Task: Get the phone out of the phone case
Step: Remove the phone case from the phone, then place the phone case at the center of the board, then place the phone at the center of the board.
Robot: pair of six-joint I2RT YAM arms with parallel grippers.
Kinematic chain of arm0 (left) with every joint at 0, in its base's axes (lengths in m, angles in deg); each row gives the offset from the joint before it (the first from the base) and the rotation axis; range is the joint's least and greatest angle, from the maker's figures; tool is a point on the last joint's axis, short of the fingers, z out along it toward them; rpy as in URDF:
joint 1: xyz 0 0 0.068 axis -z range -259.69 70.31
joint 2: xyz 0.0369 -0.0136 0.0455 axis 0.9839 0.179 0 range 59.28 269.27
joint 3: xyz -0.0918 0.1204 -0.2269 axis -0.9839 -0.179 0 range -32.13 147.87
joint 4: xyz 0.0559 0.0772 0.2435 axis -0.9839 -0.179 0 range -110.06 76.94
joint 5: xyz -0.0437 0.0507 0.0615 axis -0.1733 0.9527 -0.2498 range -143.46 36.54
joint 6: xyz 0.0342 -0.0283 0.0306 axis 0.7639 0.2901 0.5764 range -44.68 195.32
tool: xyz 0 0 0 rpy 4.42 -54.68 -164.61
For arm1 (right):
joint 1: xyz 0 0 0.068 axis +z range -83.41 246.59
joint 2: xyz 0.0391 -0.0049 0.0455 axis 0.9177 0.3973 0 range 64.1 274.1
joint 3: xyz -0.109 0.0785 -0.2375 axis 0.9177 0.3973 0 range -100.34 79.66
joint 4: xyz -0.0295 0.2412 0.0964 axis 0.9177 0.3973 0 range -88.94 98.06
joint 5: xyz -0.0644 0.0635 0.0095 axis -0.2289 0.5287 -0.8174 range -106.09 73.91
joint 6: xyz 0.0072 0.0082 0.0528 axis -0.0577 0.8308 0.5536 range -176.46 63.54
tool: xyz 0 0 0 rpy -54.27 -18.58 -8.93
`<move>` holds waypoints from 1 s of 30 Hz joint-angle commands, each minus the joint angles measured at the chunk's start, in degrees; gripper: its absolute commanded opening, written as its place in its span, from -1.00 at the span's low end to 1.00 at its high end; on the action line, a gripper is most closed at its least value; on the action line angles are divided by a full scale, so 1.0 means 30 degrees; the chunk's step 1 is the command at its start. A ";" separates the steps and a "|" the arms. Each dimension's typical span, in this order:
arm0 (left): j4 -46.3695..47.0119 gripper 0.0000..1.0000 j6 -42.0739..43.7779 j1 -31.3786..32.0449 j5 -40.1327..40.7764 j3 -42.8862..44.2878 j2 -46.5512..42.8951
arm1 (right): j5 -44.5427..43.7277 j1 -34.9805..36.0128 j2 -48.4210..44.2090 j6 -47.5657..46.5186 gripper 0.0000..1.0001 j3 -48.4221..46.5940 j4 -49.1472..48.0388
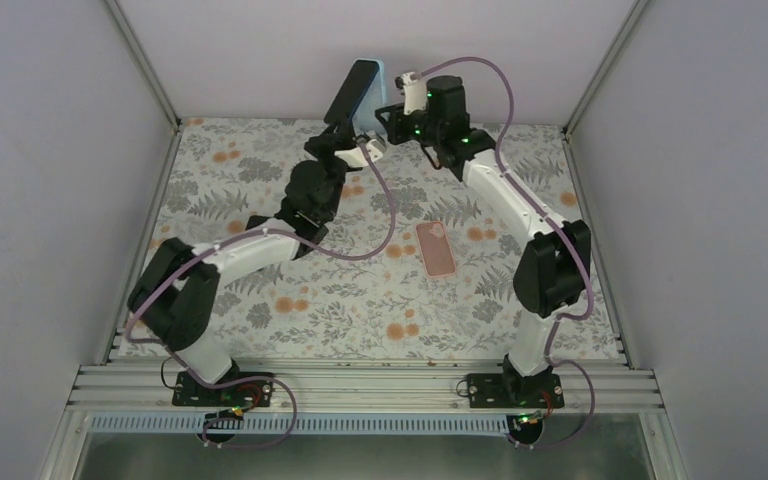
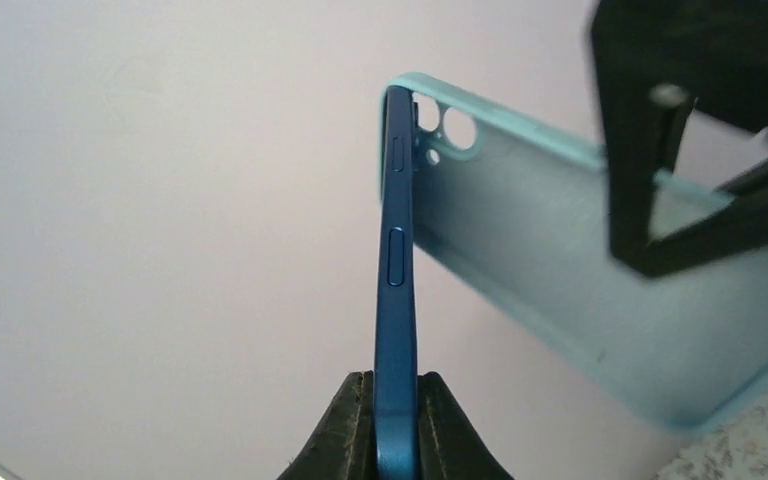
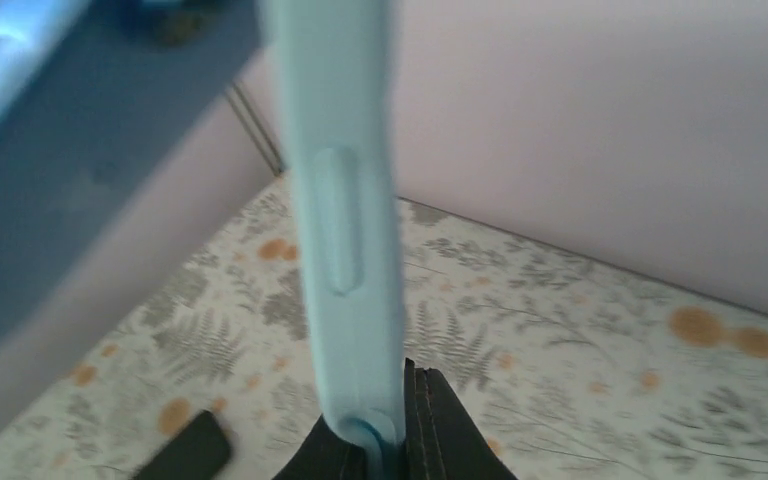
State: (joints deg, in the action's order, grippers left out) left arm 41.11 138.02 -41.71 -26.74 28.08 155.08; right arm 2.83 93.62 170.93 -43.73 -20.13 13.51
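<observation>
My left gripper [image 1: 337, 128] is shut on the lower end of a blue phone [image 1: 351, 92] held up high at the back of the table. In the left wrist view the phone [image 2: 396, 300] stands edge-on between my fingers. A light blue case [image 2: 600, 300] has peeled away from it to the right and still touches it at the top camera corner. My right gripper [image 1: 392, 112] is shut on the case's edge [image 3: 345, 230]. The phone's blue back [image 3: 70, 190] shows blurred at the left of the right wrist view.
A pink phone case [image 1: 437, 247] lies flat on the floral tablecloth at centre right. White walls and metal frame posts enclose the table on three sides. Both arms reach to the back wall, close together.
</observation>
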 commanded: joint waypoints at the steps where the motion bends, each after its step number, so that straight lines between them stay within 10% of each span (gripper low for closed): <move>1: -0.2380 -0.95 -0.1855 -0.0207 0.0027 0.0248 -0.3149 | -0.0306 -0.1491 0.0182 -0.3359 -0.94 -0.0471 0.2796; 15: -1.4542 -0.95 -0.4134 0.0644 0.1531 -0.1486 -0.8126 | -0.0587 -0.6897 -0.0131 -0.8682 -0.94 0.0043 0.8164; 24: -1.0469 -0.95 -0.2150 0.2458 0.5410 -0.8320 -0.8067 | 0.4967 -1.1190 -0.1402 -1.4268 -0.94 0.4908 1.6388; 30: -0.5695 -0.95 0.0380 0.2520 0.5027 -1.0532 -0.6227 | 0.5496 -1.1490 -0.2956 -1.4933 -0.94 1.0960 1.4679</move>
State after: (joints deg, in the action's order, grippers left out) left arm 9.33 134.52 -34.35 -13.08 -2.43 134.98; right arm 13.78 58.69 165.75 -83.92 5.97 56.78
